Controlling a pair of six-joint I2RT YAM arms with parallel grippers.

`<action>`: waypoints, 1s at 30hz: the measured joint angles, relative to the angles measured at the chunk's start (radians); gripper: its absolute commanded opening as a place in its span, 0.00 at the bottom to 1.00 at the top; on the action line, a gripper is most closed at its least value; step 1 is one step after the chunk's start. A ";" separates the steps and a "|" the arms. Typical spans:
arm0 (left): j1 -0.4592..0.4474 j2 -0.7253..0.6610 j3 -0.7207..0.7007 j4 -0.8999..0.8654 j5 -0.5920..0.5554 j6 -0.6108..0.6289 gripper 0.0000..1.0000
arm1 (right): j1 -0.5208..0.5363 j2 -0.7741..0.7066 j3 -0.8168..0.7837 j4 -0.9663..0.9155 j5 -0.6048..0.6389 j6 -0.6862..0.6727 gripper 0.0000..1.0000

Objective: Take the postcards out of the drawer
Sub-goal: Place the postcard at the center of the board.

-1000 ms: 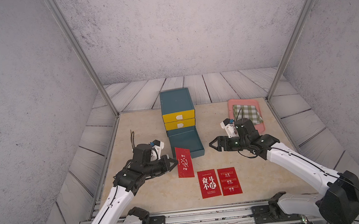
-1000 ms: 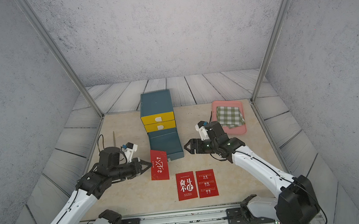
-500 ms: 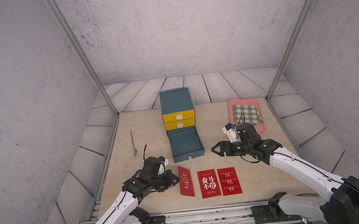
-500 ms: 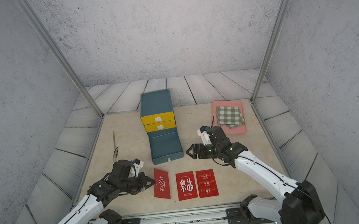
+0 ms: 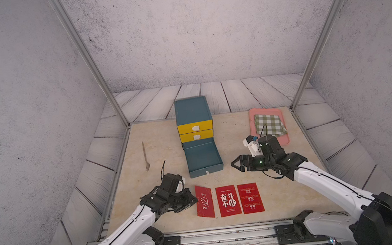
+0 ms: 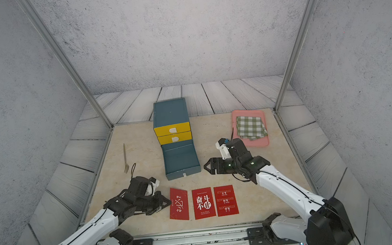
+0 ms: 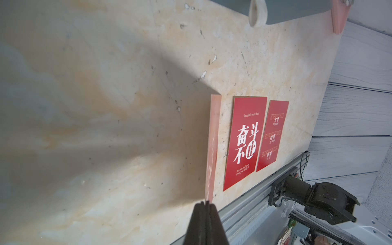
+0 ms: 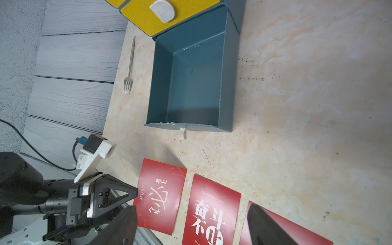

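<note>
Nearest, along the front edge of the table [image 5: 252, 127]: three red postcards [image 5: 228, 200] in a row, all out of the drawer, white lettering up.
- Middle postcard [image 6: 203, 202] and right postcard [image 6: 226, 200] lie flat, side by side, a thin gap between them.
- Left postcard [image 5: 205, 202] is tilted, with its outer long edge raised. The left wrist view shows it almost edge-on. I cannot tell if its inner edge touches the table.
- Left gripper [image 5: 194, 200] is closed tight, pinching the left postcard by its outer edge. In the left wrist view the fingertips [image 7: 205, 204] meet on the card's near end.

Farther in, to the right of the row:
- Right gripper [image 5: 237, 165] hovers above the table with jaws spread wide and nothing between them. It sits just beside the front right corner of the drawer, pointing toward it, apart from it.

Middle of the table:
- Drawer [image 5: 203, 158], the lowest one, is pulled fully out. In the right wrist view its blue floor is bare.
- Fork [image 5: 145, 156] lies well to the left, tines toward the front.

Behind:
- Blue cabinet [image 5: 192, 110] with two yellow drawers [image 5: 195, 131] shut above the open one.
- Far right, a pink tray [image 5: 282, 141] carries a folded green-white checked cloth [image 5: 269, 124].
</note>
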 measured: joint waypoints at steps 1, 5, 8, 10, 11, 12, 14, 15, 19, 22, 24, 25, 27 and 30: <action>0.000 0.002 -0.001 -0.002 -0.004 0.002 0.00 | 0.000 0.000 0.000 0.000 0.000 0.000 0.85; 0.000 0.002 -0.019 -0.002 -0.021 0.003 0.00 | -0.001 0.000 0.000 0.000 0.000 0.000 0.85; 0.000 0.002 -0.038 -0.005 -0.036 0.003 0.00 | -0.001 0.000 0.000 0.000 0.000 0.000 0.85; 0.000 0.002 -0.045 -0.010 -0.043 0.003 0.01 | -0.001 0.000 -0.004 0.004 0.000 0.000 0.85; 0.000 0.002 -0.045 -0.012 -0.046 0.003 0.03 | -0.001 0.000 -0.007 0.006 0.000 0.000 0.85; 0.000 0.002 -0.045 -0.013 -0.050 0.003 0.04 | -0.001 0.000 -0.010 0.008 0.000 0.000 0.85; 0.000 0.002 -0.045 -0.014 -0.057 0.005 0.07 | -0.001 0.000 -0.015 0.008 0.000 0.000 0.85; 0.000 0.002 -0.045 -0.014 -0.060 0.006 0.08 | -0.001 0.000 -0.017 0.008 0.000 0.000 0.85; 0.000 0.008 -0.045 -0.016 -0.069 0.006 0.14 | -0.001 0.000 -0.019 0.008 0.000 0.000 0.86; 0.000 0.024 -0.045 -0.014 -0.070 0.006 0.18 | -0.001 0.000 -0.019 0.008 0.000 -0.002 0.86; 0.000 0.033 -0.045 -0.013 -0.071 0.006 0.20 | -0.001 0.000 -0.019 0.008 0.000 -0.005 0.85; 0.000 0.035 -0.045 -0.013 -0.072 0.007 0.21 | -0.001 0.000 -0.019 0.008 0.001 -0.007 0.86; 0.000 0.035 -0.045 -0.013 -0.072 0.009 0.25 | -0.001 0.000 -0.019 0.008 0.001 -0.008 0.85; 0.000 0.034 -0.045 -0.021 -0.079 0.014 0.28 | -0.001 0.000 -0.019 0.006 0.004 -0.014 0.85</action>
